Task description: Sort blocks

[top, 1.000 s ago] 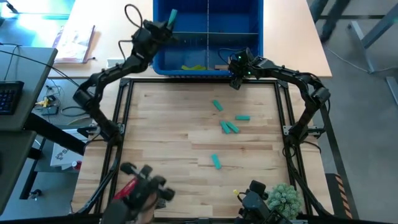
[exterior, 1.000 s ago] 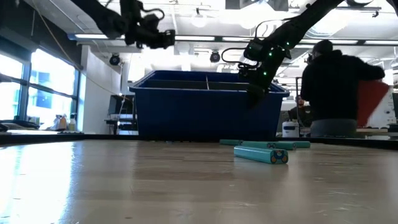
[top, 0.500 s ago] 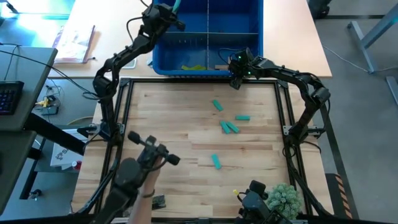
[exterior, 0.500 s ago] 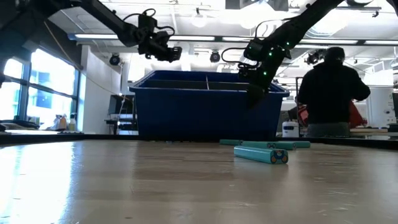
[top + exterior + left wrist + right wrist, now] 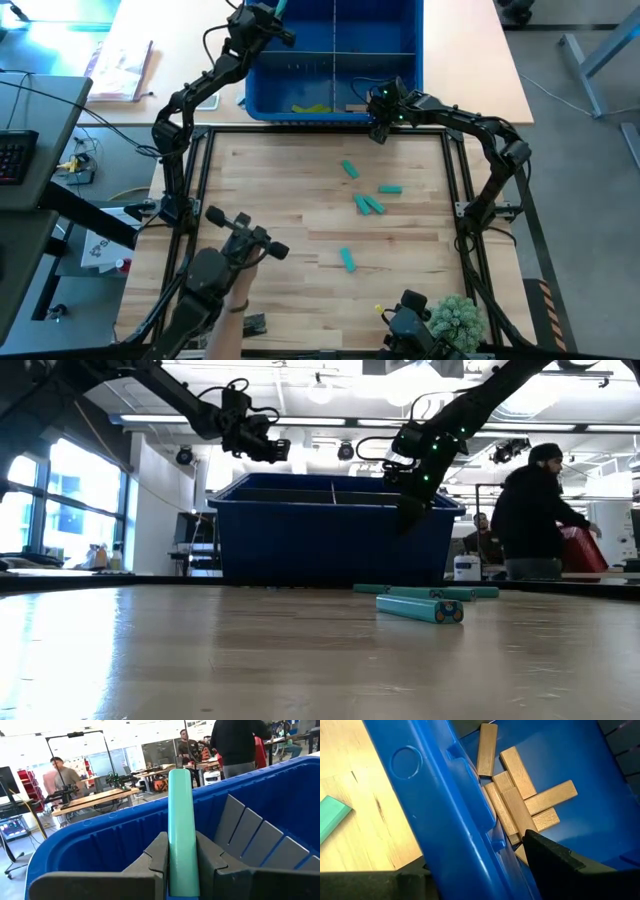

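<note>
the left gripper [image 5: 183,870] pinches a teal block [image 5: 182,825] upright over the blue bin [image 5: 330,60], top centre. the right wrist view shows tan blocks [image 5: 520,805] inside; the right gripper [image 5: 378,128] stands spread at the bin's rim.

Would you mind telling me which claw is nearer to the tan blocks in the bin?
Right. The right claw hangs over the bin's near wall, right beside the tan blocks. The left claw, shut on a teal block, is over the bin's far left compartment.

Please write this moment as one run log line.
left gripper: shut on teal rectangular block, over blue plastic bin | right gripper: open, at bin's near wall
</note>
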